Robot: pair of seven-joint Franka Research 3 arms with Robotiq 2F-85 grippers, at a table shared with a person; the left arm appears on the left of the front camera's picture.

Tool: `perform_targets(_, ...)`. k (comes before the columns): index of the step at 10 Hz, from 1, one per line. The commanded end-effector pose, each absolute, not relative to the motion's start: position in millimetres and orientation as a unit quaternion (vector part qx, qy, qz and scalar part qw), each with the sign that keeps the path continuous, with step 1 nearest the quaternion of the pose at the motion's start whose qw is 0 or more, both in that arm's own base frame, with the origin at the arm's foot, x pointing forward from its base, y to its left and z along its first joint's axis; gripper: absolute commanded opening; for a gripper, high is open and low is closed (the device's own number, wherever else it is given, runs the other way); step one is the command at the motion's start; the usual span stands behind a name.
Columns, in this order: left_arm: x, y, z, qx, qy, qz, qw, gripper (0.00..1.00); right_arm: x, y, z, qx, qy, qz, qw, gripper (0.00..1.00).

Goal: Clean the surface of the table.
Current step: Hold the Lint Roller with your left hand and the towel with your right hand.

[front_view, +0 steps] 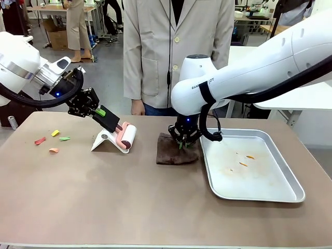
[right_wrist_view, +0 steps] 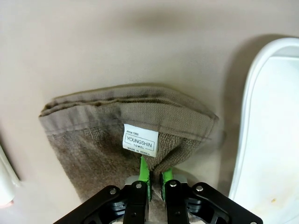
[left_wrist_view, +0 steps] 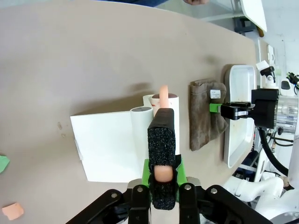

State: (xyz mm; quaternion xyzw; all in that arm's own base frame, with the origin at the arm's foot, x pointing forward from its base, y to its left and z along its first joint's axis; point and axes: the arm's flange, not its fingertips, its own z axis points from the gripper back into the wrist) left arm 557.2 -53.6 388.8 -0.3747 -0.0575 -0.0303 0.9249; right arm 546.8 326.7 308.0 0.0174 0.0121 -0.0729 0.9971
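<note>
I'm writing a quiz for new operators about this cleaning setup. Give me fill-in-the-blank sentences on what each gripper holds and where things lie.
1. The left gripper is shut on a lint ____.
2. The right gripper pinches a brown ____.
3. Orange crumbs lie in the silver ____.
4. Paper scraps lie on the table, on the robot's ____ side.
Missing words: roller; towel; tray; left.
</note>
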Motion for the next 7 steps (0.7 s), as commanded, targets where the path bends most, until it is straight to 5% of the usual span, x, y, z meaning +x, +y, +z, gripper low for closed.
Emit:
perform_targets(1, 554.7, -46.7, 386.7, -0.382, -0.088, -0.037, 0.919, 0.00, 546.5, 319.3, 290.7, 0.019, 0.031, -0.066, 0.997, 0.00)
perform_targets(4, 551.6, -46.2, 390.2, -0.390, -0.100, -0.039, 0.914, 0.00, 546.3, 316.9, 292.7, 0.029, 0.032, -0.066, 0.997, 0.00)
perform_targets(7, 543.2, -39.2, 400.7, -0.416, -0.086, -0.060, 0.903, 0.00, 540.8, 292.4, 324.3, 0.149, 0.046, -0.072, 0.985, 0.00)
